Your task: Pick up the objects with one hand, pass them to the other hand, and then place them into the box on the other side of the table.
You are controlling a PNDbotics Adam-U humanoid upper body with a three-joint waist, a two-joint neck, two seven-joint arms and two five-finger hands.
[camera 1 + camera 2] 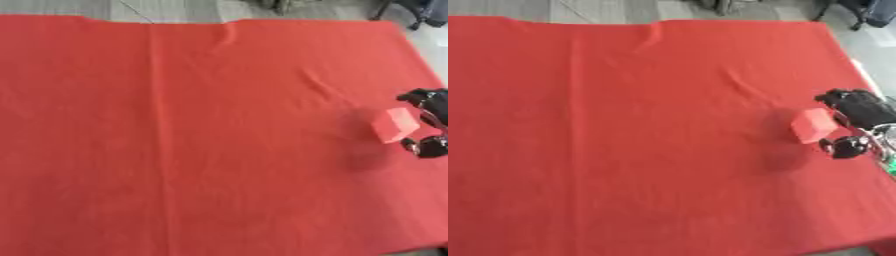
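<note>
My right robot hand [857,120] has its open fingers around a red block [813,125] at the worktop's right edge.

Left eye view: I see the block [395,124] between dark fingers [423,97] above and a thumb below, over the red cloth [192,140]. Right eye view: the same pose shows more of the hand; the block's shadow falls on the cloth beneath it.
</note>
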